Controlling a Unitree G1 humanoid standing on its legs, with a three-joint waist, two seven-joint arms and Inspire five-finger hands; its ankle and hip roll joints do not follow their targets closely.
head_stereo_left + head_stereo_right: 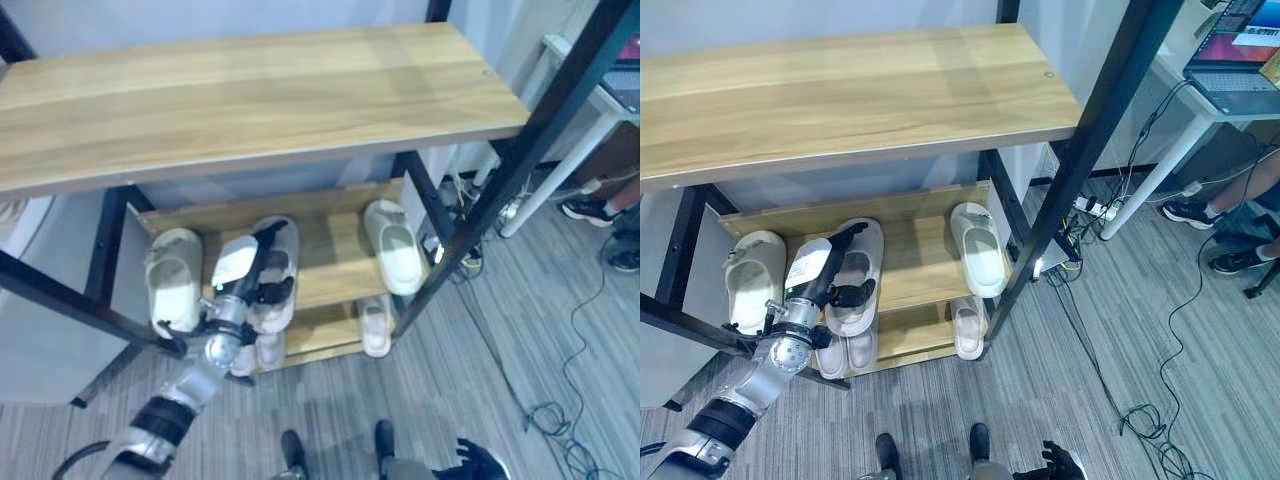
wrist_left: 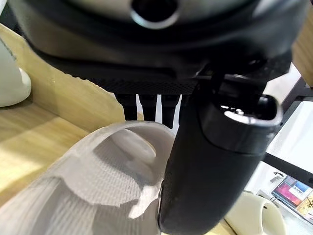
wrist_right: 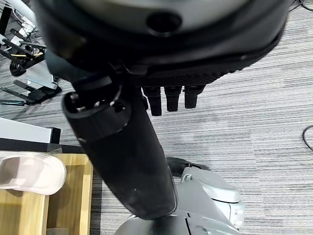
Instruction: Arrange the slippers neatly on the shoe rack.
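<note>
A wooden shoe rack (image 1: 250, 95) with black metal posts is seen from above, with three shelves: a bare top shelf, a middle shelf and a bottom shelf (image 1: 905, 335).

Three cream slippers are counted on the middle shelf (image 1: 915, 265). At the left lies the left slipper (image 1: 173, 280), toe pointing to the back. Next to it, the middle slipper (image 1: 281, 262) is laid near the front edge, and the left robot hand (image 1: 250, 270) is placed on it: its fingers are reached over the strap and its thumb is set against the side, but the slipper is not gripped. In the left wrist view the fingertips are hidden behind the strap (image 2: 127, 137) while the thumb (image 2: 215, 166) is held alongside. Well apart, at the right end, lies the right slipper (image 1: 393, 245), angled slightly.

On the bottom shelf, paler slippers are partly hidden: at least one under the left robot hand (image 1: 862, 348) and one at the right (image 1: 968, 328).

The right robot hand (image 3: 122, 156) is shown in its own wrist view above grey floor (image 3: 264, 117), fingers relaxed and nothing held.

At the far right, a person's shoes (image 1: 1188, 213) are seen beside a white desk.
</note>
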